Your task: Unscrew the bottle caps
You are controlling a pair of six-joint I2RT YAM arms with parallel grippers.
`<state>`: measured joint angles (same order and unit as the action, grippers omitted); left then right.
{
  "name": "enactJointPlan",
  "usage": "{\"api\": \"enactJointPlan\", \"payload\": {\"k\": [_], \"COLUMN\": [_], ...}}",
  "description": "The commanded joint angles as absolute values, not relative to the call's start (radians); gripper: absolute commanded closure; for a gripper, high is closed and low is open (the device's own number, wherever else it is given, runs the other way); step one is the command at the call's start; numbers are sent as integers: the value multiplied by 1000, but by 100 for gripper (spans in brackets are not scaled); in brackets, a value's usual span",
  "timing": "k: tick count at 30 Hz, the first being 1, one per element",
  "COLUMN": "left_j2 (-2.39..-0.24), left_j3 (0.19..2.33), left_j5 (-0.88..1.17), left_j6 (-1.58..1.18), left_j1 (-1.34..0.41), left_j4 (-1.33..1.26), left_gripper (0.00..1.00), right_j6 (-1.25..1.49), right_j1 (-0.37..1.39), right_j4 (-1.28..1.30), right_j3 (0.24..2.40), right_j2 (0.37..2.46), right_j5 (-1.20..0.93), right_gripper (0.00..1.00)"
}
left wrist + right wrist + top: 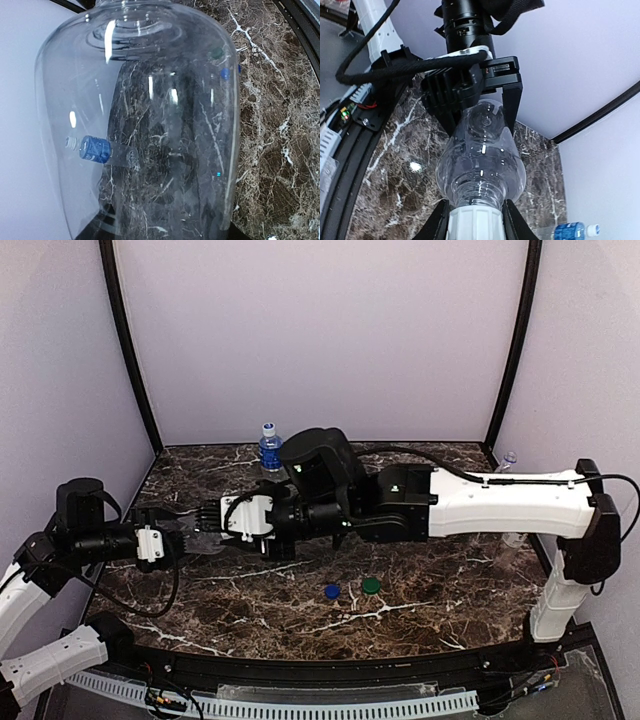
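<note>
On marble table (250,615), holds clear bottle (480,160) in left gripper (482,115), pinches white cap (472,217) with right gripper (475,231); blue cap (331,591), green cap (371,585) off, back bottle (270,447) capped.

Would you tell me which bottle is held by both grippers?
The plain clear bottle, with the left gripper on its body and the right gripper on its white cap; the blue-labelled bottle stands untouched behind.
</note>
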<state>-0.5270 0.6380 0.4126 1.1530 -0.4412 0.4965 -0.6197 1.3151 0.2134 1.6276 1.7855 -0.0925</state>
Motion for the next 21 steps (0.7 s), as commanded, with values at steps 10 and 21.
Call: {"api": "enactJointPlan", "payload": {"k": [10, 21], "left_j2": [-531, -504], "left_j3": [648, 562], "left_j5": [462, 333], "left_j6": [1142, 752], "left_j1": [-433, -416], "left_j4": [607, 328], "left_gripper": [66, 65], "right_j6": [-1327, -409], "right_j1": [1369, 1184], "right_j4": [-56, 516], "right_j3": [1373, 1584], "right_j2": [1621, 1734], "right_j5": [381, 388], "right_gripper": [100, 100]}}
